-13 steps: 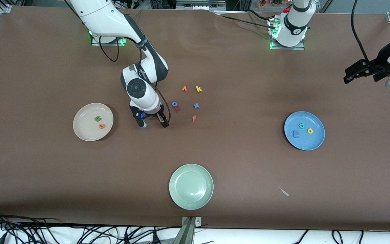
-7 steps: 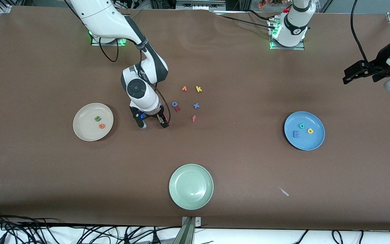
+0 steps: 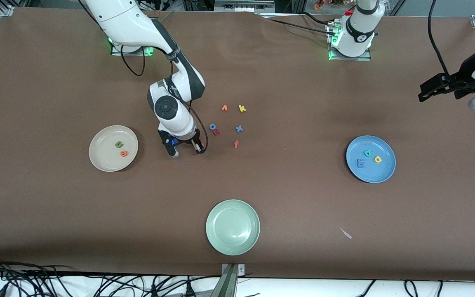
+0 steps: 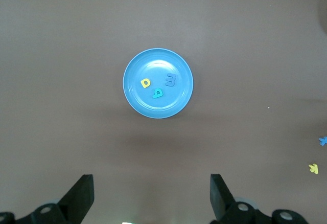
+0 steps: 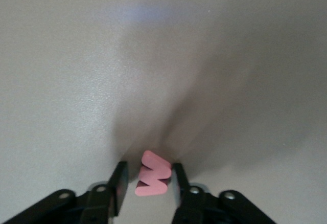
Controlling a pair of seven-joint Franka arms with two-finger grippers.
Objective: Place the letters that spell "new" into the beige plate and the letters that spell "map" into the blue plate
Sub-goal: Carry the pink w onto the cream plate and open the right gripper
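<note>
Brown table (image 3: 287,198). Front view: right gripper (image 3: 186,149) low on table, at 3 o'clock of beige plate (image 3: 97,159), which holds green n (image 3: 118,144) and orange e (image 3: 123,154). Blue plate (image 3: 382,175) toward left arm's end holds blue e (image 3: 360,163), teal p (image 3: 368,153), yellow a (image 3: 377,159). Left gripper (image 3: 426,93) waits, raised at that end.

Left wrist view: fingers (image 4: 80,197) spread wide, nothing between.

Right wrist view: fingers (image 5: 118,182) closing around pink w (image 5: 153,175), not yet touching both sides.
</note>
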